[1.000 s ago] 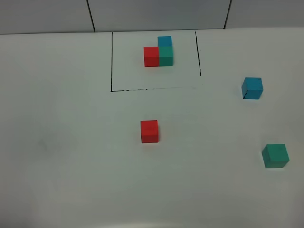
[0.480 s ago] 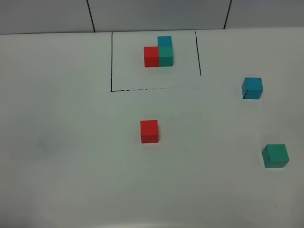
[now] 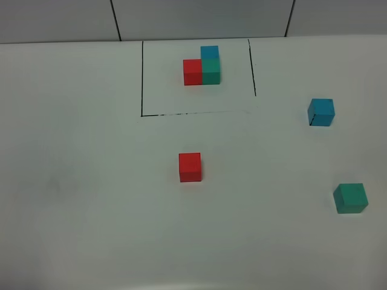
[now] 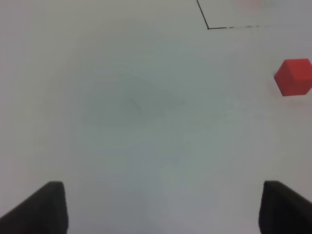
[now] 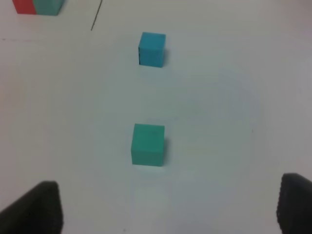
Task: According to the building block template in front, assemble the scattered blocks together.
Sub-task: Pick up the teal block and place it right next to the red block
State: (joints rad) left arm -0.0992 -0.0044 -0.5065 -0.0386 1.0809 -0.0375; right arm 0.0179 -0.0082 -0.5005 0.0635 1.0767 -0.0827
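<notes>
Red block (image 3: 190, 167), green block (image 3: 351, 198) and blue block (image 3: 321, 112) sit scattered outside the building block template (image 3: 202, 65); left gripper (image 4: 165, 207) and right gripper (image 5: 168, 202) gape empty, presumably awaiting pickup.

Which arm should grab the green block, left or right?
Probably the right arm. The green block sits on the right side of the table, straight ahead of the open right claw. The left arm's camera shows no green block, just the red block.

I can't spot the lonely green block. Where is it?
In the high view, the loose green cube sits far right on the table, nearer the camera than the loose blue cube, apart from it.
</notes>
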